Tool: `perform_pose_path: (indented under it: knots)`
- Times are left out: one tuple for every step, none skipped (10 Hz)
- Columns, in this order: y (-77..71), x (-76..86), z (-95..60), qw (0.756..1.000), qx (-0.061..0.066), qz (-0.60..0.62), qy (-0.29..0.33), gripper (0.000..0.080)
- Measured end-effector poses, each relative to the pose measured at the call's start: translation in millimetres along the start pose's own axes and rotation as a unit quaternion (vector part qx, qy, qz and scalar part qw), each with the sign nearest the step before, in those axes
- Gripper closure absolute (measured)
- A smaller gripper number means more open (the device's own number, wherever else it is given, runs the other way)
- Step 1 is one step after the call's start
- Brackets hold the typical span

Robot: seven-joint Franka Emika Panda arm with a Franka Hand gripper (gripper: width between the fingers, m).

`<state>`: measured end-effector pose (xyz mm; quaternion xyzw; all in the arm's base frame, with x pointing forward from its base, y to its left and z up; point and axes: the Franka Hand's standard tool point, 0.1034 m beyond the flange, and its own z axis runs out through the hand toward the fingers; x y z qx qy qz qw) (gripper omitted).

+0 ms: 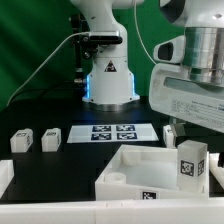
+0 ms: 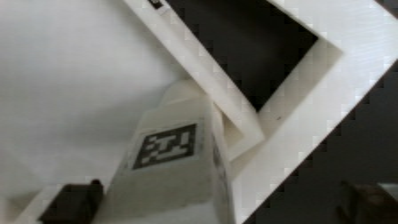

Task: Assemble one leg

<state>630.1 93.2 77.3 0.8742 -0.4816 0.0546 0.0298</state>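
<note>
A dark desk [image 1: 60,115] carries the marker board [image 1: 113,133] before the arm's white base [image 1: 108,75], with green cloth behind. The leg [image 1: 192,162] stands upright on the large white panel [image 1: 135,165]. The tool [image 2: 228,205] hangs over it, fingers [image 2: 71,200] spread wide, holding nothing. Two more legs [image 1: 36,141] lie at the exterior view's left.

The leg [image 1: 192,160] is white with a black-and-white square tag on its face. The big panel [image 1: 135,165] is white. Two more small legs [image 1: 35,141] are white with black tags. The marker board [image 1: 112,132] is white with black tags. The table [image 1: 30,115] is black. The wall [image 1: 25,40] is green
</note>
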Motion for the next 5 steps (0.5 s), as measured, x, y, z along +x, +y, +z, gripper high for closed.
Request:
perform_pose_path:
  knots:
    - [0.1,0.0,0.1,1.0,0.0,0.0,0.0,0.015]
    - [0.1,0.0,0.2,1.0,0.0,0.0,0.0,0.015]
    - [0.1,0.0,0.3,1.0,0.0,0.0,0.0,0.015]
    - [0.2,-0.1,0.4,1.0,0.0,0.0,0.0,0.015]
    - [0.2,-0.1,0.5,1.0,0.0,0.0,0.0,0.015]
